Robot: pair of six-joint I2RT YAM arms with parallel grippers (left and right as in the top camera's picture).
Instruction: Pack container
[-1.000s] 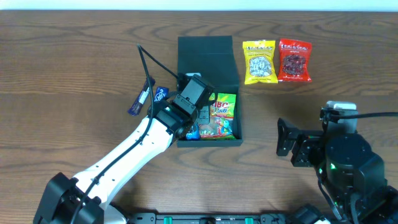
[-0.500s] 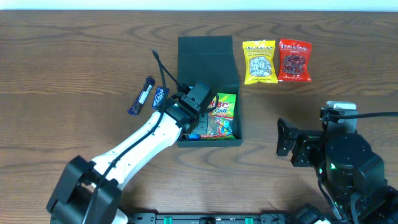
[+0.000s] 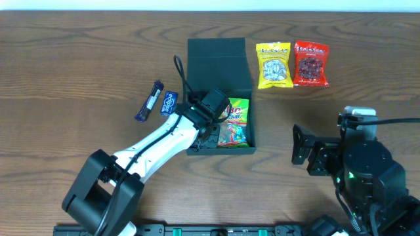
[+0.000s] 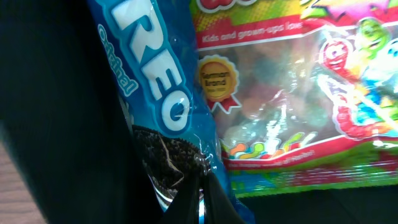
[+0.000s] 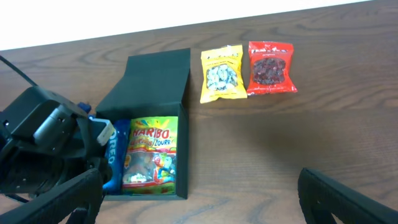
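The dark green container (image 3: 219, 52) stands mid-table with its flap lid folded back. A green Haribo packet (image 3: 235, 121) lies inside on the right. My left gripper (image 3: 209, 131) reaches into the box's left side and is shut on the edge of a blue Oreo packet (image 4: 155, 93), which lies beside the Haribo packet (image 4: 292, 93); the fingertips (image 4: 202, 173) pinch the packet's seam. My right gripper (image 5: 199, 194) is open and empty, over bare table right of the box (image 5: 155, 71). The right wrist view also shows the Oreo packet (image 5: 117, 155) and the Haribo packet (image 5: 150, 155).
A yellow snack packet (image 3: 273, 65) and a red snack packet (image 3: 310, 63) lie side by side to the right of the lid. Two small dark blue bars (image 3: 149, 101) (image 3: 169, 103) lie on the table left of the box.
My left arm has swung right and deeper into the box with the Oreo packet. The two blue bars are now uncovered. The right arm has not moved.
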